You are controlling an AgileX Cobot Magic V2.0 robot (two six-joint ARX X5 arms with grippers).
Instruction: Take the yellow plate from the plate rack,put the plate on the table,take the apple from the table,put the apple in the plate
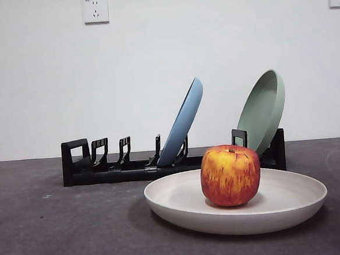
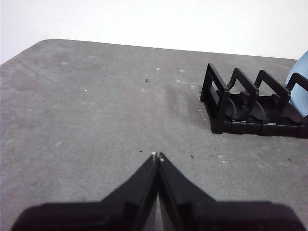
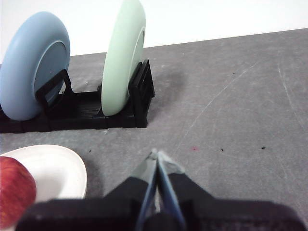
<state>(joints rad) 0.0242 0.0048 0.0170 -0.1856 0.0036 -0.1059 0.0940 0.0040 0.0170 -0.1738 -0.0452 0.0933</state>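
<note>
Apple (image 1: 230,175) sits in yellow plate (image 1: 280,204) on table (image 1: 60,228); final step looks complete. Left gripper (image 2: 157,156) and right gripper (image 3: 156,155) closed, empty; no move required.

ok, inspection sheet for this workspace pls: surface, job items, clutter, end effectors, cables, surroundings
Surface: table, dark grey, mottled, small specks.
Job items: apple upright in yellow plate, which lies flat in front of plate rack.
Clutter: light blue plate and sage green plate leaning in the rack.
End effectors: left end effector shut, empty, near the rack's handle end; right end effector shut, empty, beside the yellow plate.
Cables: nothing seen.
Surroundings: white wall, two sockets.
</note>
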